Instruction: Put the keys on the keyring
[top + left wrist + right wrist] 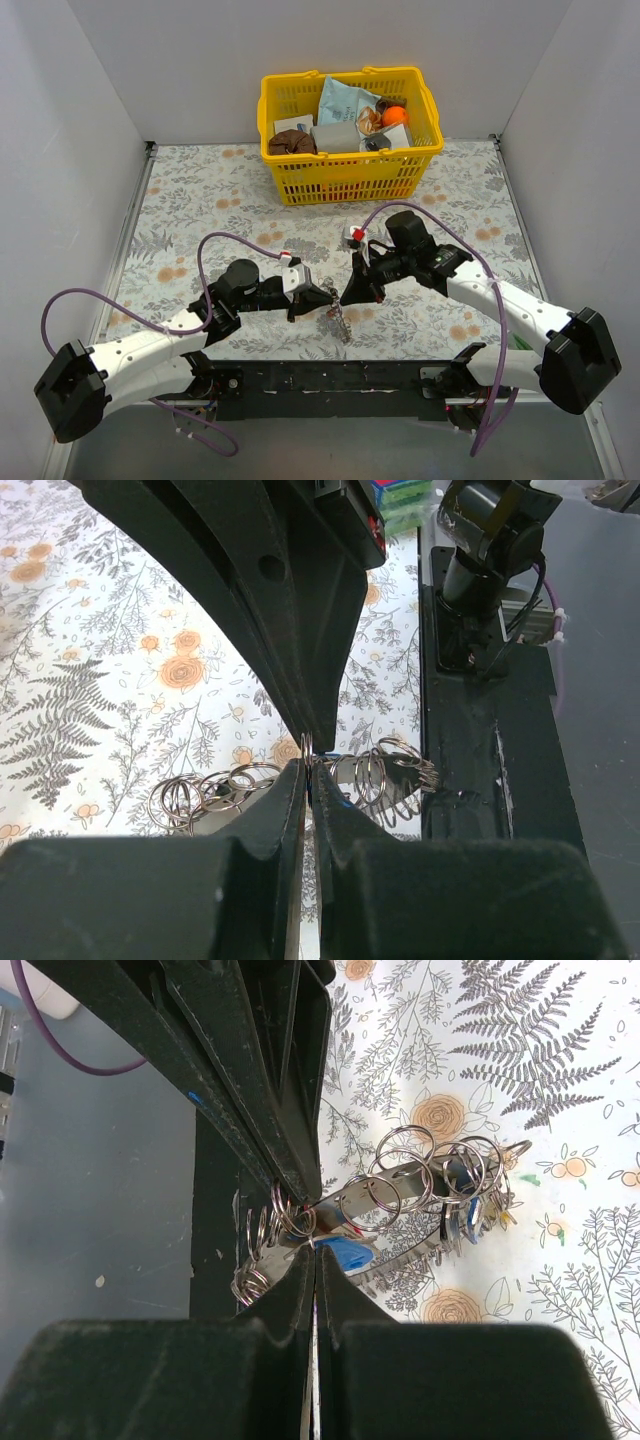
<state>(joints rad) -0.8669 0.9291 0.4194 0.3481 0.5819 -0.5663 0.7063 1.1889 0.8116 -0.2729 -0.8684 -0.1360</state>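
Note:
The keyring (400,1196), a wide flat silver band strung with many small wire rings, hangs between my two grippers above the table; in the top view it is a small metal cluster (334,313). My left gripper (306,762) is shut on the ring's thin edge, with small rings on either side (212,792). My right gripper (316,1252) is shut, with a blue-headed key (347,1256) sticking out at its tip, right against the band. More keys, with blue and yellowish heads (472,1216), hang at the band's far end. In the top view the left gripper (305,300) and right gripper (351,291) nearly touch.
A yellow basket (352,170) holding packets and small items stands at the back of the flowered tablecloth. The black base rail (330,378) runs along the near edge, just below the hanging keys. White walls close the left, right and back.

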